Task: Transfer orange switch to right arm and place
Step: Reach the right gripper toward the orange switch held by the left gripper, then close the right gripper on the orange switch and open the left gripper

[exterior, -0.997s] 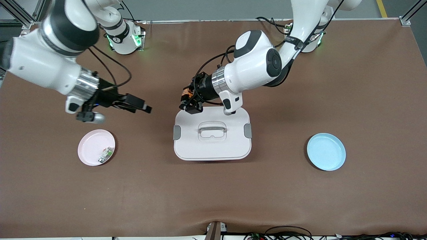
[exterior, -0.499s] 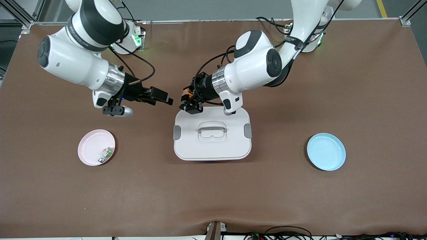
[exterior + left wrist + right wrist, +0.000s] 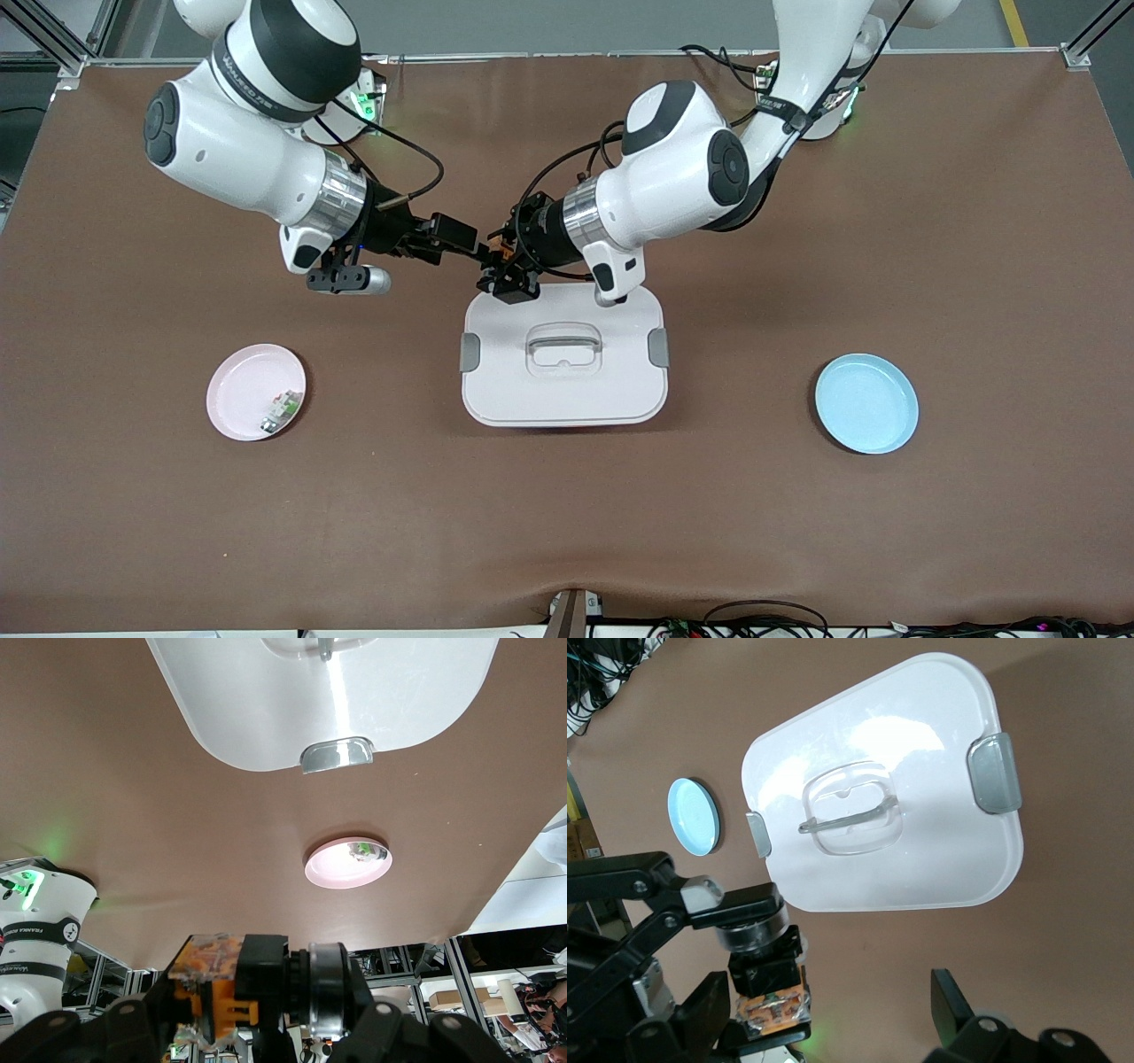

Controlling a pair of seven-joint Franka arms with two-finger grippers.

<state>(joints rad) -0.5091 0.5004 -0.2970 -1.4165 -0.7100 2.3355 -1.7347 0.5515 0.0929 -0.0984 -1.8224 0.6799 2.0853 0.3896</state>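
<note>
Front view: hand-over under way above table (image 3: 974,221); left gripper (image 3: 498,259) fingers clenched on orange switch (image 3: 504,251); right gripper (image 3: 478,249) fingers spread alongside. Next, probably: close right fingers on switch, then release left.

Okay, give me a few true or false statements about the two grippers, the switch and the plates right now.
1. The left gripper holds the orange switch. True.
2. The right gripper has its jaws shut on the switch. False: its jaws are open, right beside the switch.
3. The pink plate holds a small white-and-green part. True.
4. The blue plate holds the switch. False: nothing shows on it.
5. The white lidded box sits between the two plates. True.
</note>
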